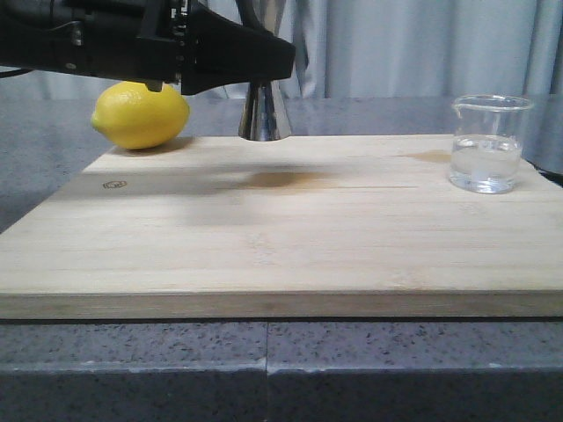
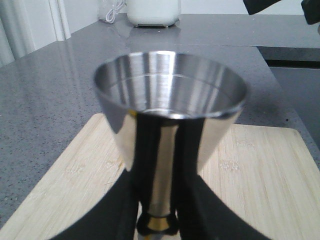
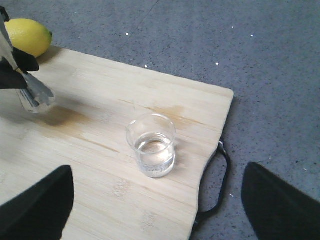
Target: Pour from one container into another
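Observation:
The steel jigger (image 1: pixel 264 112) is held up above the wooden board (image 1: pixel 281 237), its open top cup (image 2: pixel 170 90) filling the left wrist view. My left gripper (image 2: pixel 159 220) is shut on its narrow waist at the gold band, a black finger (image 2: pixel 122 210) on each side. The glass beaker (image 1: pixel 486 145), about half full of clear liquid, stands at the board's right end. My right gripper (image 3: pixel 160 210) hovers above the beaker (image 3: pixel 151 145), open wide with nothing between its fingers (image 3: pixel 35 205). It does not show in the front view.
A yellow lemon (image 1: pixel 141 114) lies at the board's back left corner, just left of the jigger. The board has a black handle (image 3: pixel 220 185) at its right end and rests on a grey speckled counter (image 1: pixel 264 369). A white appliance (image 2: pixel 152 12) stands farther off.

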